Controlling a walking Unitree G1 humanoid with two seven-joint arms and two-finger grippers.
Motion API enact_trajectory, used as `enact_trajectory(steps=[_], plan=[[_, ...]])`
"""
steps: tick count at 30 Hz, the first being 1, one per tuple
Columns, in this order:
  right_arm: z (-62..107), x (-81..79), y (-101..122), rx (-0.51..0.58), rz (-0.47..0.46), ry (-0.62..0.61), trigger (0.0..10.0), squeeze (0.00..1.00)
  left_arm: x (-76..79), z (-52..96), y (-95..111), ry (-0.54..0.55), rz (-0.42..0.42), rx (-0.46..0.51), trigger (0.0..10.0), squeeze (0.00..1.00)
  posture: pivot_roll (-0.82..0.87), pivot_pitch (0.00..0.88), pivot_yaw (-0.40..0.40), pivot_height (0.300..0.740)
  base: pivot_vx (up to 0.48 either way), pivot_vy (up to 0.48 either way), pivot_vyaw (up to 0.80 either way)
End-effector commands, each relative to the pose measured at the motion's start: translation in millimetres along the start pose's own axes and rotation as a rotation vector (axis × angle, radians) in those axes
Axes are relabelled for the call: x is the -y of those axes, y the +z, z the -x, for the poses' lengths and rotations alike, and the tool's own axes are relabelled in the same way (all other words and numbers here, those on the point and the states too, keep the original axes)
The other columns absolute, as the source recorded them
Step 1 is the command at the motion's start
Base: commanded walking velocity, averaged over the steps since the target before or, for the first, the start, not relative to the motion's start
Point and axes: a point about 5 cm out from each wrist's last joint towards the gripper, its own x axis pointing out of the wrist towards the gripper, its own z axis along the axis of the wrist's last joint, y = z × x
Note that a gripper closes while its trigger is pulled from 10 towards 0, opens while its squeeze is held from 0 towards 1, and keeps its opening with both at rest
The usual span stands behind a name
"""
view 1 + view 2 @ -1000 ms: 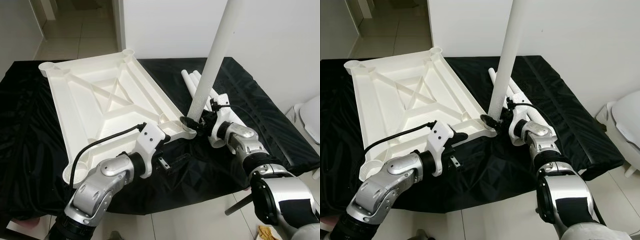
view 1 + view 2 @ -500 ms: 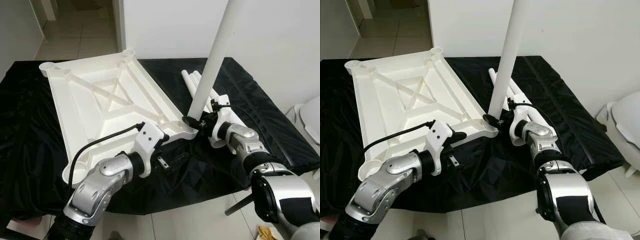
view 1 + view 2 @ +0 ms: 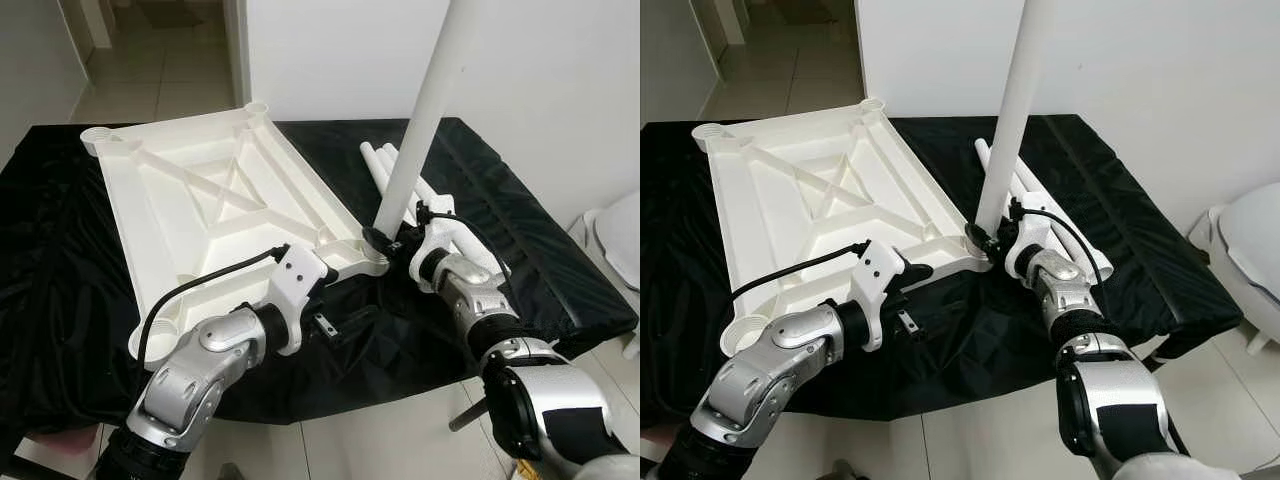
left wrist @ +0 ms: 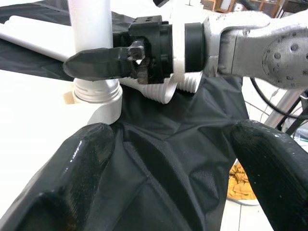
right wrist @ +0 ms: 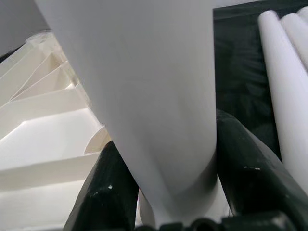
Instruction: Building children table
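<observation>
Clamping the first white leg (image 3: 415, 130) upright in the corner socket of the upturned tabletop (image 3: 200, 215), the right hand (image 3: 388, 243) stood beside the spread, empty left hand (image 4: 159, 159); spare legs (image 3: 440, 190) remained on the black-draped worktop (image 3: 560, 280).

Bright even indoor light, sharp pics, wrist close-ups slightly soft.

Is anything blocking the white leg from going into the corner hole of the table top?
Nothing visible blocks it. The right tool is clamped on the white leg, whose foot already sits in the corner socket of the upturned table top. The left tool is open nearby.
</observation>
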Motion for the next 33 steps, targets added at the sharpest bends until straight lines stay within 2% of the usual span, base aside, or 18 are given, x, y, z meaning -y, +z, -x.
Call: enact_trajectory(steps=[1, 2, 4, 7, 8, 9, 12, 13, 15, 19, 25, 26, 31, 32, 33], plan=[[-0.7, -4.5, -8, -0.006, -0.093, -0.12, 0.0, 0.0, 0.9, -1.9, 3, -0.014, -0.005, 0.004, 10.0, 0.0, -0.02, 0.025, -0.024, 0.74, 0.0, 0.0, 0.0], [-2.3, -10.6, -10, 0.002, -0.103, -0.164, 0.0, 0.0, 1.0, -2.1, 3, -0.017, -0.004, 0.004, 10.0, 0.0, -0.02, 0.024, -0.02, 0.74, 0.0, 0.0, 0.0], [-2.3, -10.6, -10, 0.002, -0.103, -0.164, 0.0, 0.0, 1.0, -2.1, 3, -0.017, -0.004, 0.004, 10.0, 0.0, -0.02, 0.024, -0.02, 0.74, 0.0, 0.0, 0.0], [-4.2, -22.3, -11, 0.013, -0.112, -0.275, 0.0, 0.0, 1.4, -2.8, 2, -0.022, -0.004, 0.003, 10.0, 0.0, -0.03, 0.023, -0.018, 0.74, 0.0, 0.0, 0.0], [-4.2, -22.3, -11, 0.013, -0.112, -0.275, 0.0, 0.0, 1.4, -2.8, 2, -0.022, -0.004, 0.003, 10.0, 0.0, -0.03, 0.023, -0.018, 0.74, 0.0, 0.0, 0.0], [-5.4, -29.5, -12, 0.017, -0.13, -0.358, 0.0, 0.0, 0.8, -3.4, 3, -0.023, -0.004, 0.003, 10.0, 0.0, -0.03, 0.022, -0.017, 0.74, 0.0, 0.0, 0.0], [-8.3, -41.2, -13, 0.018, -0.15, -0.415, 0.0, 0.0, 0.9, -4.0, 3, -0.026, -0.003, 0.004, 10.0, 0.0, -0.03, 0.021, -0.015, 0.74, 0.0, 0.0, 0.0], [-8.3, -41.2, -13, 0.018, -0.15, -0.415, 0.0, 0.0, 0.9, -4.0, 3, -0.026, -0.003, 0.004, 10.0, 0.0, -0.03, 0.021, -0.015, 0.74, 0.0, 0.0, 0.0], [-11.2, -54.3, -12, 0.023, -0.157, -0.449, 0.0, 0.0, 1.2, -4.2, 3, -0.028, -0.005, 0.004, 10.0, 0.0, -0.03, 0.02, -0.015, 0.74, 0.0, 0.0, 0.0], [-12.8, -61.7, -10, 0.028, -0.163, -0.413, 0.0, 0.0, 0.8, -3.7, 3, -0.028, -0.004, 0.004, 10.0, 0.0, -0.03, 0.021, -0.016, 0.74, 0.0, 0.0, 0.0], [-9.4, -58.9, -9, 0.024, -0.156, -0.427, 0.0, 0.0, 1.7, -3.7, 3, -0.027, -0.003, 0.003, 10.0, 0.0, -0.03, 0.021, -0.019, 0.74, 0.0, 0.0, 0.0], [-8.9, -57.8, -9, 0.02, -0.153, -0.427, 10.0, 0.0, 1.3, -3.6, 3, -0.024, -0.002, 0.004, 10.0, 0.0, -0.02, 0.023, -0.023, 0.74, 0.0, 0.0, 0.0], [-5.9, -51.2, -9, 0.019, -0.145, -0.432, 10.0, 0.0, 1.7, -3.4, 2, -0.022, 0.0, 0.006, 10.0, 0.0, -0.02, 0.023, -0.026, 0.74, 0.0, 0.0, 0.0], [-4.5, -48.4, -9, 0.021, -0.14, -0.428, 10.0, 0.0, 2.1, -3.4, 2, -0.022, 0.0, 0.006, 10.0, 0.0, -0.02, 0.023, -0.026, 0.74, 0.0, 0.0, 0.0], [-0.2, -38.9, -8, 0.037, -0.095, -0.426, 10.0, 0.0, 2.5, -3.6, 2, -0.022, 0.001, 0.006, 10.0, 0.0, -0.02, 0.018, -0.031, 0.74, 0.0, 0.0, 0.0]])
